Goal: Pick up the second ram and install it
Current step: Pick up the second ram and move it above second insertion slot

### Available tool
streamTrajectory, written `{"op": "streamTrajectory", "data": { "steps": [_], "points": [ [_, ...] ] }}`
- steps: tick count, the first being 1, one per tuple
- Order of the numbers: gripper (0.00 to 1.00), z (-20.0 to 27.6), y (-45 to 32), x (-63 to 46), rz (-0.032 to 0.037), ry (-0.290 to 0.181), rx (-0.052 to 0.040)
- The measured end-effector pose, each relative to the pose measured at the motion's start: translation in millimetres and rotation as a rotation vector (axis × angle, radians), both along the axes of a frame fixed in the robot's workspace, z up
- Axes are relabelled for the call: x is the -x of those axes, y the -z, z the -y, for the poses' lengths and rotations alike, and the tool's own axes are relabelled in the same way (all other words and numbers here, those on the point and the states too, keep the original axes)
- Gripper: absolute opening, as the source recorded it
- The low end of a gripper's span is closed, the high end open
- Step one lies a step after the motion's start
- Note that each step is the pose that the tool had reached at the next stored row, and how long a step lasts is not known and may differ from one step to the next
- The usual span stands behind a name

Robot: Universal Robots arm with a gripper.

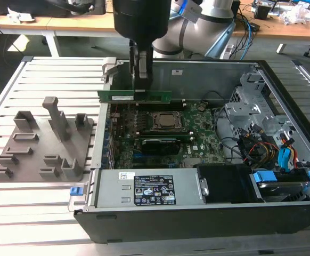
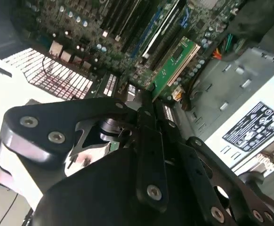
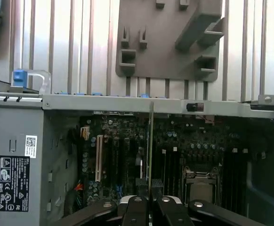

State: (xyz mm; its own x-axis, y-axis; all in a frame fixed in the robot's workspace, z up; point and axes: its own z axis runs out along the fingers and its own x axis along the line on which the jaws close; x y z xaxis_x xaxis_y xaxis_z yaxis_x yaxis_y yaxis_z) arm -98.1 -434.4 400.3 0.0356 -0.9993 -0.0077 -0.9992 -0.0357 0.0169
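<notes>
Step in hand: the second ram (image 1: 135,96) is off its holder and in the air, not yet in a slot.
Jaws: pinching the stick near its middle, with its long edge level.
Place of the stick: above the open computer case (image 1: 283,96), over the far part of the motherboard (image 1: 200,133), beyond the CPU socket (image 1: 165,121). In the first wrist view it shows edge-on (image 3: 151,136).
Other stick (image 1: 161,136): it seems to stand in a slot already, on the near side of the socket.
What seating asks for, I think: the edge parallel over a free slot, then a straight push down; there is little side room.
Surface: a slatted metal worktop (image 1: 38,224), with a grey fixture plate (image 1: 43,144) at the exterior view's left of the case.
Room: wooden desks (image 1: 64,24) with cables, far behind.
</notes>
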Motion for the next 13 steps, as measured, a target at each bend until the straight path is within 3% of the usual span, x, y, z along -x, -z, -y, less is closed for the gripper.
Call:
{"op": "streamTrajectory", "data": {
  "steps": [4,5,6,7,8,10,13],
  "points": [
    [0.14,-0.7,0.1,-32.2,-0.0013,0.001,-0.0001],
    [0.14,-0.7,0.2,-36.0,-0.0016,0.003,-0.0032],
    [0.14,-0.9,0.4,-37.4,-0.0016,0.007,-0.009],
    [0.14,-0.9,0.8,-38.9,-0.0016,0.016,-0.0219],
    [0.14,-2.2,1.6,-41.0,-0.0019,0.021,-0.026],
    [0.14,-7.8,3.5,-45.1,-0.0037,0.022,-0.026],
    [0.14,-20.3,7.9,-50.8,-0.0084,0.023,-0.0259]
  ]
}}
